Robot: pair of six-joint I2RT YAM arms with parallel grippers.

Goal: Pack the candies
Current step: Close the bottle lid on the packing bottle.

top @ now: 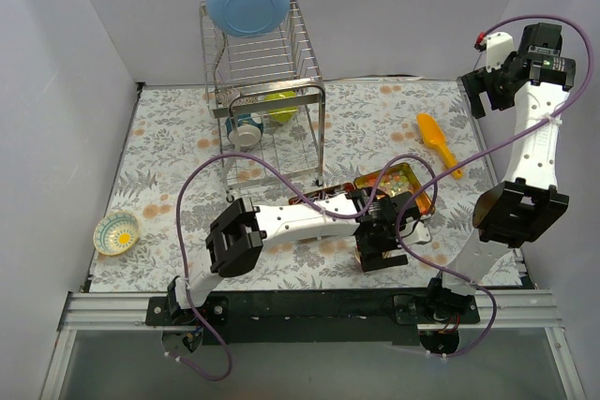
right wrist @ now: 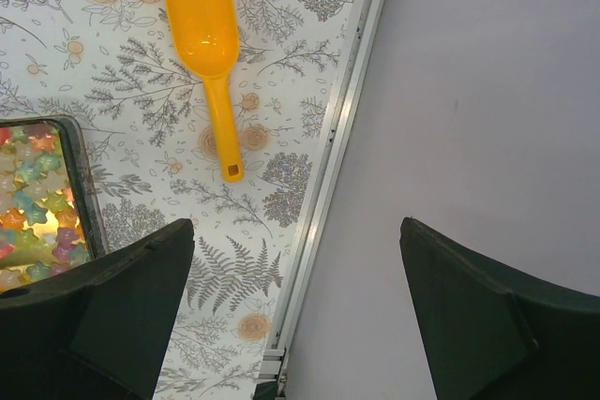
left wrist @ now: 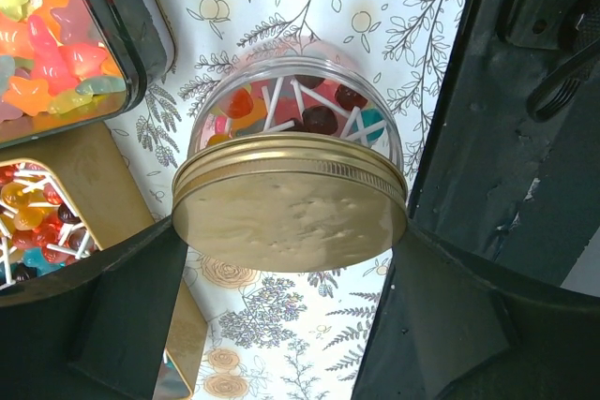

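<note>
A clear jar (left wrist: 295, 105) with a gold lid (left wrist: 291, 208) holds lollipops and dark round sweets. My left gripper (left wrist: 291, 259) straddles the lid from above, with both fingers touching its rim. In the top view the left gripper (top: 380, 243) stands just in front of a black tray (top: 424, 196) of star-shaped gummy candies (left wrist: 47, 44); the jar is hidden under it. More lollipops (left wrist: 33, 222) lie in a gold box (left wrist: 94, 175). My right gripper (top: 489, 81) is open, empty and raised over the table's far right edge (right wrist: 295, 325).
A yellow scoop (top: 438, 142) lies right of the tray, also in the right wrist view (right wrist: 202, 16). A wire dish rack (top: 267, 91) with a blue bowl (top: 247, 0) stands at the back. A small bowl (top: 116, 233) sits at the left edge.
</note>
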